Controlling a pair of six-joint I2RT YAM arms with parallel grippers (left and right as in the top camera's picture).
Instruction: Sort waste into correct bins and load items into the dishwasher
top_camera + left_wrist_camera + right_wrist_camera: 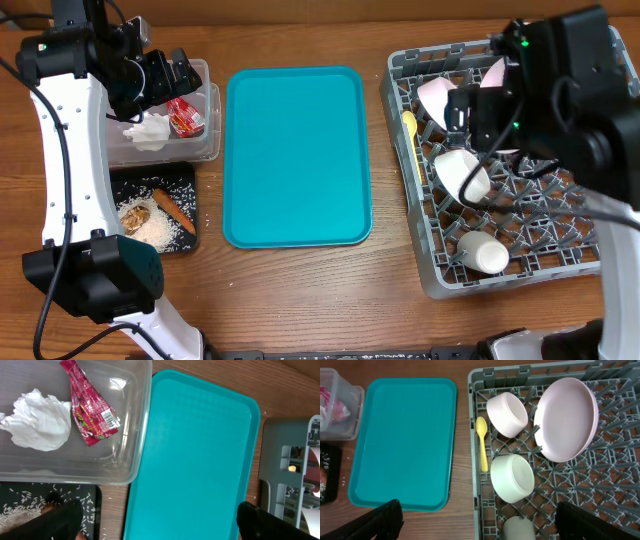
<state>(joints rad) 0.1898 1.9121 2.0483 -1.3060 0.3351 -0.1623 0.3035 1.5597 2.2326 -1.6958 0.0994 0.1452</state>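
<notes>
Rack (472,420) lies under your right fingers (380,522), which are wide apart with nothing between them. Ahead of them are the near bowl (512,477), far bowl (507,414) and plate (567,417), which is tilted on the pegs. The cup (517,529) is closest in. The spoon (482,445) has its long axis pointing straight away.

Left fingers (55,522) are also spread and empty. The tub (135,435) ahead holds the napkin (40,420) and wrapper (90,415). The black tray (190,200) holds rice (160,230), lump (133,213) and stick (172,210). The teal tray (295,155) carries nothing. You likely have nothing left to pick.

Print on red wrapper (91,416) illegible
</notes>
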